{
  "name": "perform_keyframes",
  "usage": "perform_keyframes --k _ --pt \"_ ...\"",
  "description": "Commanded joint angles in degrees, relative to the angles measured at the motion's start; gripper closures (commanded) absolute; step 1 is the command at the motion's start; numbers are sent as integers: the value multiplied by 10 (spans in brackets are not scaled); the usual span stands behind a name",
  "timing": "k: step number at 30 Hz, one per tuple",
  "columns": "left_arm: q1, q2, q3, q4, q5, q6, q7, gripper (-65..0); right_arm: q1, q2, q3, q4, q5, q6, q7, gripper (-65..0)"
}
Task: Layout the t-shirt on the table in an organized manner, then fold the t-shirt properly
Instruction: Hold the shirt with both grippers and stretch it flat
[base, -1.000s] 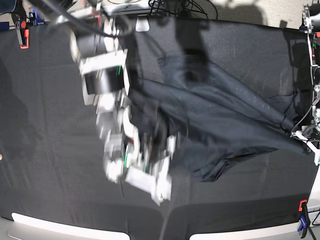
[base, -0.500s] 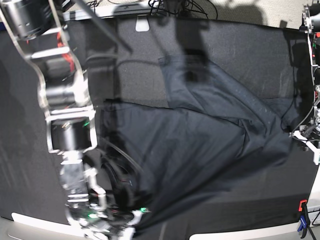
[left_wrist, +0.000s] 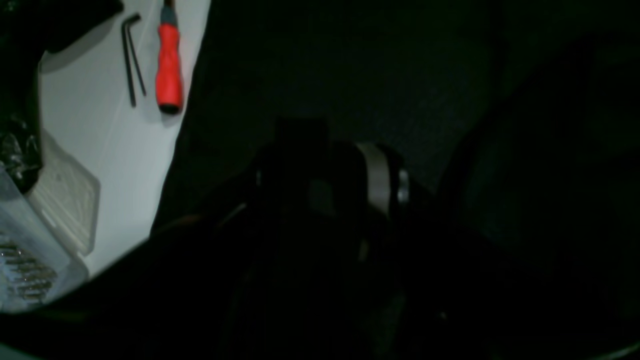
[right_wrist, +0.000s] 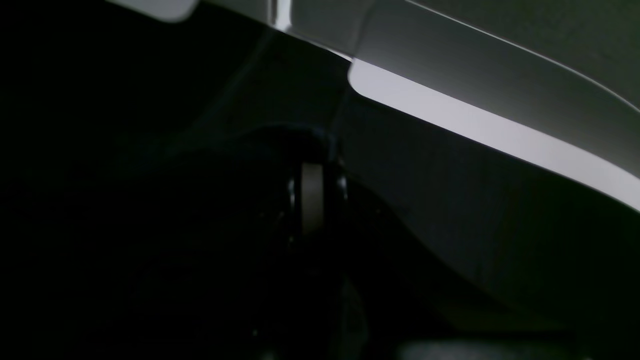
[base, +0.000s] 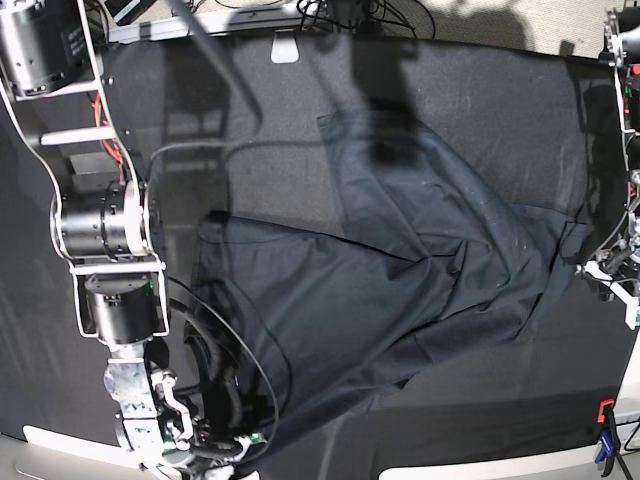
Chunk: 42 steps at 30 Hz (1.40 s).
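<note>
Beyond the far edge of the black cloth, a tangle of dark cables (base: 345, 10) lies on pale speckled floor (base: 490, 20). On a white surface (left_wrist: 107, 150) just beside the cloth rest a red-handled screwdriver (left_wrist: 168, 70) and hex keys (left_wrist: 132, 55), near a clear plastic box (left_wrist: 30, 260).

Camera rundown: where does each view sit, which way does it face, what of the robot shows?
Base: high over the table, looking down on the t-shirt; right arm at image left, reaching to the near edge.
Left wrist: on the left arm, facing dark cloth, a red-handled tool and hex keys on a white surface; left gripper dim.
Right wrist: on the right arm, facing the pale rim; right gripper shut.
Shared: base and right wrist show the rim.
</note>
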Motion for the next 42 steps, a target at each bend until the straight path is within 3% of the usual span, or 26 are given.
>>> perform_keyframes --k 1,2,6,11,17,23,30,35,42 --pt "-13 -13 -5 9 0 2 -15 -205 28 1 2 10 3 -2 15 0" --pt "-13 -13 -5 9 0 -6 -18 -205 28 1 2 10 3 -2 13 0" --pt "-18 -7 -5 9 -1 -93 -46 -205 25 1 2 10 3 11 -21 0" --pt "-47 31 -5 9 8 -94 -49 -205 -19 5 2 10 1 22 -74 0" --pt "-92 70 9 -7 56 -94 -48 -205 -99 30 2 10 -1 22 -70 0" --pt "-149 72 81 -130 114 -85 -74 -205 -144 54 2 11 -1 22 -69 0" --pt "-191 72 131 -235 124 -38 -142 -205 -160 62 2 12 -1 22 -65 0" --pt "-195 75 131 -250 148 -42 -130 -205 -160 61 2 16 0 22 -65 0" --pt "-194 75 131 -250 145 -85 -108 -205 -160 61 2 16 1 22 -65 0"
